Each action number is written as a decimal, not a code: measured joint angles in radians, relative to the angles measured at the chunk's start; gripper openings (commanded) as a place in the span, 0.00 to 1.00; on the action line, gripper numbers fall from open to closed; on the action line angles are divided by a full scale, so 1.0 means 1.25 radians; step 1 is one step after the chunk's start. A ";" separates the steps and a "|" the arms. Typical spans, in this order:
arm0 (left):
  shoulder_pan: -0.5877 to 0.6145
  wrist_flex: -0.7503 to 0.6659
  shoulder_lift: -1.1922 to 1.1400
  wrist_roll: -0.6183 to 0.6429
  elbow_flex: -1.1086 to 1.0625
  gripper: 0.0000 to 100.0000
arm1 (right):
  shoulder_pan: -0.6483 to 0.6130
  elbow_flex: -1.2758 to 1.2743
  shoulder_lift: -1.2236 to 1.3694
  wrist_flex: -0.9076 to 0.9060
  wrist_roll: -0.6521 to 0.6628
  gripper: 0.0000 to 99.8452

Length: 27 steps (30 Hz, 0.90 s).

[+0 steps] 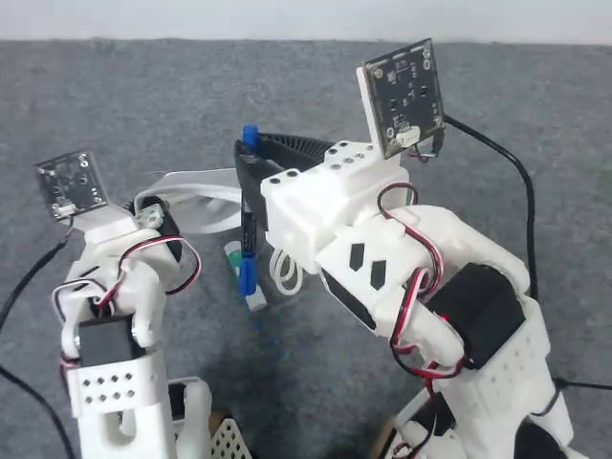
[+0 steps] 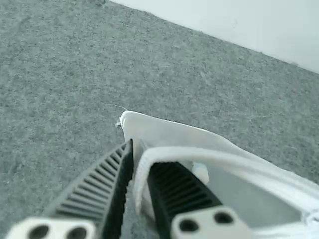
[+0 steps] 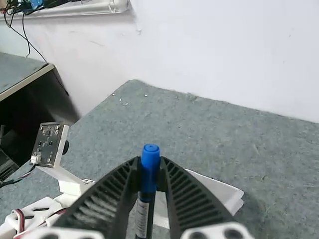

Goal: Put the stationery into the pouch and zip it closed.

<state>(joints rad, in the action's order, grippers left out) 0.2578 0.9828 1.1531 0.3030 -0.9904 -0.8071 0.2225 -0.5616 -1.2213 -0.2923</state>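
My right gripper (image 3: 148, 172) is shut on a marker (image 3: 149, 158) with a blue cap, held upright. In the high view this marker (image 1: 249, 225) hangs from the right gripper (image 1: 256, 158), its lower end past the near right side of the white, partly see-through pouch (image 1: 196, 196). My left gripper (image 2: 135, 162) is shut on the pouch's white rim (image 2: 169, 152) near a corner, holding the mouth open; in the high view the left gripper (image 1: 163, 225) sits at the pouch's near left edge. A green item (image 1: 232, 256) and white loops (image 1: 284, 273) lie beside the marker's lower end.
Grey carpet (image 1: 143, 105) covers the table. The left arm's camera board (image 3: 49, 144) is seen from the right wrist, with a pale wall (image 3: 224, 55) behind. Black cables (image 1: 516, 191) trail at the right, and the right arm's white body (image 1: 421, 277) fills the near right.
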 measured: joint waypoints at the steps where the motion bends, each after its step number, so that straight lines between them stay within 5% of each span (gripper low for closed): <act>1: 0.000 0.000 0.000 0.000 0.000 0.01 | 0.000 0.000 0.000 -0.001 0.000 0.01; 13: 0.000 0.000 0.000 0.000 0.000 0.01 | 0.005 -0.063 -0.079 -0.009 0.000 0.01; 27: 0.000 0.000 0.000 0.000 0.000 0.01 | 0.004 -0.503 -0.349 0.444 0.000 0.01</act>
<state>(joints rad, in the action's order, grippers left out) 0.2578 0.9828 1.1531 0.3030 -0.9904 -0.8025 -0.4066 -0.9973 -0.6659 -0.2923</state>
